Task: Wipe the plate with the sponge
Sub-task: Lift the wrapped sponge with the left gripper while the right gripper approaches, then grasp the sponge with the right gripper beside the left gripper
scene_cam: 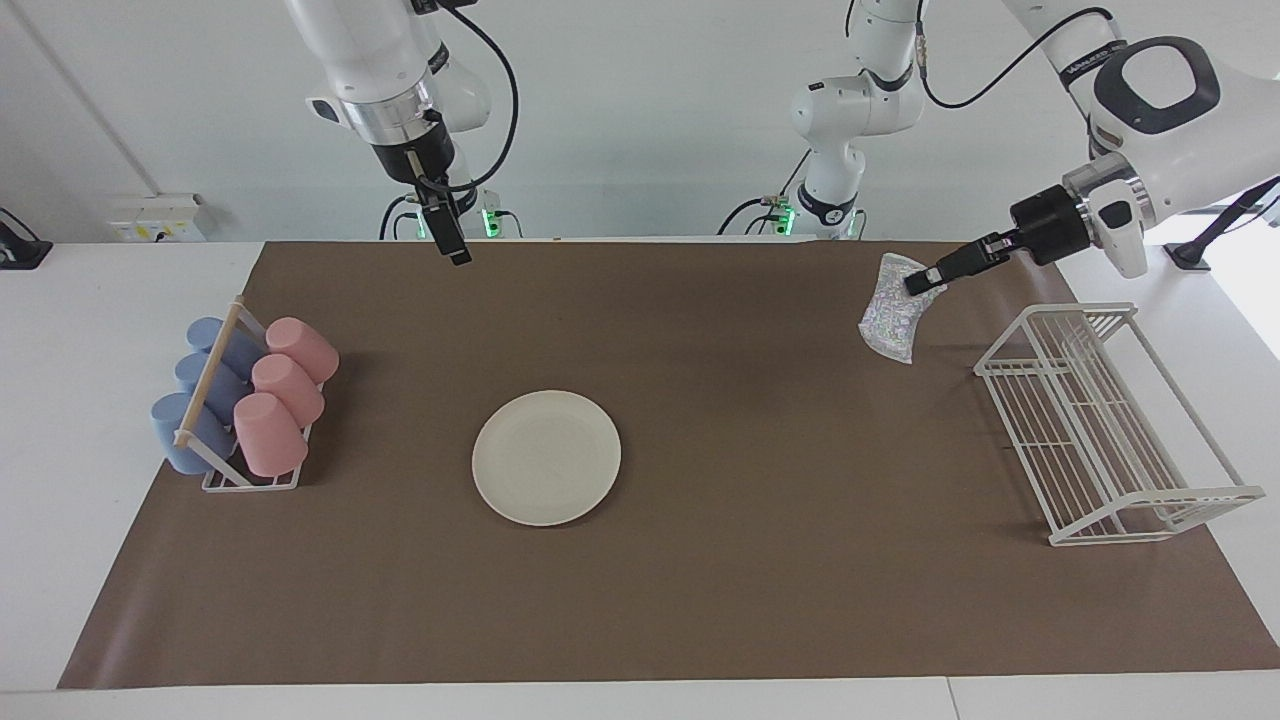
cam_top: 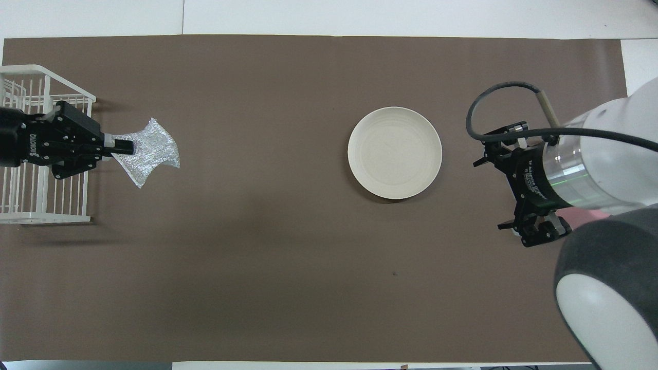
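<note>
The left gripper point(scene_cam: 918, 284) was pinched tight on the sponge point(scene_cam: 890, 320), up over the mat point(scene_cam: 750, 600) near the wire rack's point(scene_cam: 1100, 440) end. The sponge looked soft, light and floppy, and hung down. The plate point(scene_cam: 546, 457) lay mid-mat. The right gripper point(scene_cam: 458, 255) was wide apart, holding nothing.

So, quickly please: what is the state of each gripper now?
Left gripper: shut on the sponge, in the air.
Right gripper: open, holding nothing.

"ROBOTIQ" in small white lettering on black body of left end effector point(cam_top: 121, 147). Small white lettering on black wrist collar of right end effector point(cam_top: 501, 192); too small to read in overhead view.
</note>
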`<state>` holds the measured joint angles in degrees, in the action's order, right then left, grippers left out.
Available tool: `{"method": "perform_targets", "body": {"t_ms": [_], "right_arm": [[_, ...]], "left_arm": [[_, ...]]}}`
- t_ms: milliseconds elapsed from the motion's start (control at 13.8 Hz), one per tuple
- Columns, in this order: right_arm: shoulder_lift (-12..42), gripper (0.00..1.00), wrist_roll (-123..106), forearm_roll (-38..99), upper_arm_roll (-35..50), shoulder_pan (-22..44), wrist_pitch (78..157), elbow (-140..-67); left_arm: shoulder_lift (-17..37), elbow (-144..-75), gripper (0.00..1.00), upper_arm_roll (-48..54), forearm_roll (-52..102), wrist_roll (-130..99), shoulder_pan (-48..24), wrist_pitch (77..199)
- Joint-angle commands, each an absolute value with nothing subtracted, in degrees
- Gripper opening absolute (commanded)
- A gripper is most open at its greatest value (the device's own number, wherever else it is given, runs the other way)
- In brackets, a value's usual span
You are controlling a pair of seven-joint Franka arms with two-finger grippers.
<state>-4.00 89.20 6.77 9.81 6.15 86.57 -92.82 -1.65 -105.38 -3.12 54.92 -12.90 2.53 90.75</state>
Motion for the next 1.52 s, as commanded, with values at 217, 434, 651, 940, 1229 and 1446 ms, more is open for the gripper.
{"method": "perform_targets", "body": {"t_ms": [217, 434, 651, 940, 1229, 1446], "right_arm": [[-5.54, 1.0, 103.52, 7.38, 9.93, 14.49, 92.37, -95.27], [-5.97, 1.0, 105.64, 7.38, 9.93, 15.91, 91.76, -96.32], [-5.37, 1.0, 113.78, 7.38, 10.02, 20.11, 96.04, -96.5], [-4.66, 1.0, 124.96, 7.47, 10.02, 26.53, 103.61, -97.64], [-4.57, 1.0, 131.66, 7.38, 10.02, 35.14, 112.22, -103.17], [-4.66, 1.0, 131.48, 7.38, 10.02, 35.68, 113.02, -104.15]], "left_arm": [[-14.93, -127.77, 0.0, -2.81, 71.78, 0.61, -0.87, 95.45], [-18.89, -135.68, 0.0, -2.81, 79.34, 5.0, -3.42, 95.54], [-18.81, -142.19, 0.0, -2.99, 89.63, 11.04, -5.01, 92.83], [-18.72, -143.52, 0.0, -2.9, 91.67, 12.57, -8.35, 92.46], [-18.81, -143.61, 0.0, -2.81, 92.11, 12.57, -8.44, 91.15], [-18.9, -143.61, 0.0, -2.81, 92.37, 12.57, -9.58, 90.53]]}}
